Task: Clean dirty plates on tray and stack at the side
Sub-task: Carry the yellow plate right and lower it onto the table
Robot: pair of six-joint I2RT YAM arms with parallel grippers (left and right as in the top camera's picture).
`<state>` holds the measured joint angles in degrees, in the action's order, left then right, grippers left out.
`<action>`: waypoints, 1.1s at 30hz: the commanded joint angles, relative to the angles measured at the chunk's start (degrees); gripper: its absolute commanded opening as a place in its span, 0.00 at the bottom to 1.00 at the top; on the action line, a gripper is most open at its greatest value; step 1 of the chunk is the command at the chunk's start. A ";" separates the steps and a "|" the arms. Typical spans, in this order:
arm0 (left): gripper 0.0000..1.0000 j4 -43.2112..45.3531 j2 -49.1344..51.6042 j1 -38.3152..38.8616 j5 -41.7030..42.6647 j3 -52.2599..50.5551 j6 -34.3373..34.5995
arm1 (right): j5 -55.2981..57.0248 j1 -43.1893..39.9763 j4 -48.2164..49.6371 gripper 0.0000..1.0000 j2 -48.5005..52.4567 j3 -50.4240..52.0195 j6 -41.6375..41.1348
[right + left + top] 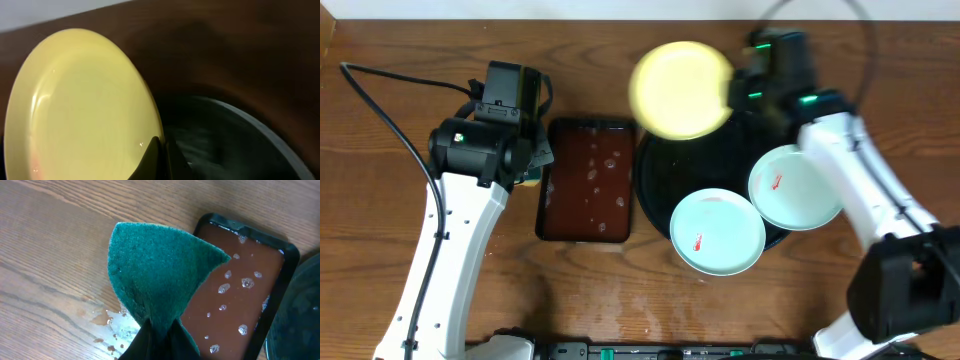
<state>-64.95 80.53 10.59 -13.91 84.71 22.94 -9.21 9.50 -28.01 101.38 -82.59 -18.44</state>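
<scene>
Holding the yellow plate (680, 90) aloft, right gripper (160, 152) clamped; left gripper (155, 335) pinches a sponge (160, 270) — two smeared plates (717, 232) lie on the tray (655, 170), none stacked.

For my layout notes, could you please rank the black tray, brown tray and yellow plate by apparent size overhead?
1. Round black tray
2. Rectangular brown tray
3. Pale yellow plate, held up nearer the camera, so it probably looks enlarged

From here I see a dark-brown wooden table (360, 220) with sideways grain filling the overhead view; a pale band (520, 8) lies beyond its far edge.
</scene>
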 commanded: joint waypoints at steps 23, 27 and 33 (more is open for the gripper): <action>0.08 0.02 -0.42 -0.28 -1.36 -0.17 0.96 | 14.14 -38.29 -9.53 0.01 -0.55 13.00 1.36; 0.08 0.02 -0.42 -0.28 -1.36 -0.17 0.96 | 14.16 -38.34 -3.56 0.01 -0.55 17.07 2.10; 0.08 0.04 -0.42 -0.28 -1.31 -0.17 0.98 | 14.67 -38.36 -1.18 0.01 -0.55 17.33 2.84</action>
<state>-64.93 80.53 10.59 -13.93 84.71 22.94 3.92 -28.75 -30.02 101.38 -65.19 -16.88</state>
